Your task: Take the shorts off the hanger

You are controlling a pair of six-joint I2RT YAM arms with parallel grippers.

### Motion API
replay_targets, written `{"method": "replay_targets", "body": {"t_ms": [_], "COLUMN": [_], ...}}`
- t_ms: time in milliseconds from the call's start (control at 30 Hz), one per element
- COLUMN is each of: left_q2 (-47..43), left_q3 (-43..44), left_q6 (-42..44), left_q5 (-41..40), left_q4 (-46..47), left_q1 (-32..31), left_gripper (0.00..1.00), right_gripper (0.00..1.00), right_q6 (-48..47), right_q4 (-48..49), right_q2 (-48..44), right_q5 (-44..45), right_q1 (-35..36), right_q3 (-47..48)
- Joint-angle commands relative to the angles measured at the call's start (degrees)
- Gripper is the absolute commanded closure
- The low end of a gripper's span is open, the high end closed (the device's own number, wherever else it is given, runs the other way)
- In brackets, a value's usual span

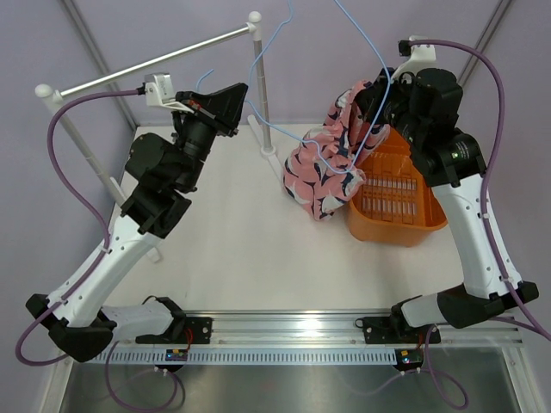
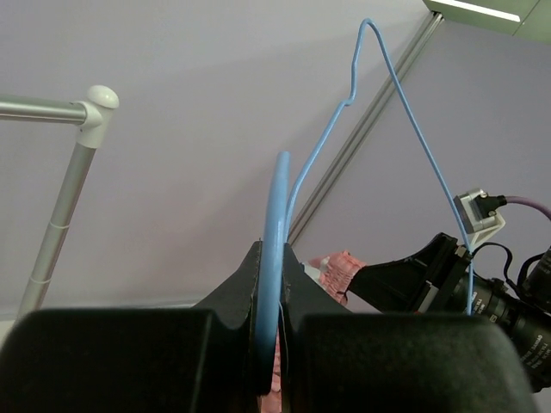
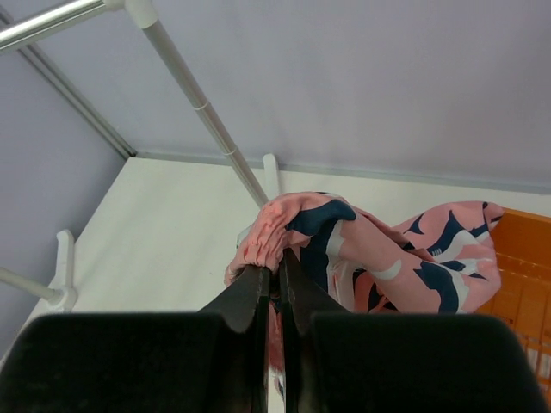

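The pink shorts (image 1: 330, 161) with navy and white shapes hang bunched above the table, beside the orange basket (image 1: 398, 205), and are off the thin light-blue hanger (image 1: 250, 82). My left gripper (image 1: 239, 107) is shut on the hanger's wire (image 2: 277, 232), and the hook (image 2: 368, 26) rises free above it. My right gripper (image 1: 368, 96) is shut on the gathered waistband of the shorts (image 3: 297, 225) and holds it up. A bit of pink fabric (image 2: 340, 267) shows past the left fingers.
The silver-and-white clothes rail (image 1: 155, 58) runs across the back left, with white posts (image 1: 261, 86) standing on the table. The orange basket (image 3: 527, 258) sits at the right under my right arm. Purple walls close in at the back.
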Motion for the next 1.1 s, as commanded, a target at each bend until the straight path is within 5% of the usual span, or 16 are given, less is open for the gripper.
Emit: {"method": "replay_targets", "body": {"t_ms": [0,267,1067], "left_q2": [-1.3,-1.75,4.05], "left_q3": [-0.05,-3.22,1.61], "left_q6": [6.9,4.44,0.66], "left_q5": [-15.32,-11.89,-6.09], "left_q4": [-0.63,7.64,12.65], "left_q1": [6.26,6.26,6.26], "left_gripper": [1.0,1.0,1.0], "right_gripper": [1.0,1.0,1.0], "right_q6": [6.64,5.76,1.98], "right_q4": [8.62,3.52,-3.87], "right_q2": [-5.5,-1.81,7.6], "right_q5": [0.23,-1.19,15.16], "right_q1": [-4.5,-2.3,17.73], "right_q3": [1.04,0.24,-0.9]}}
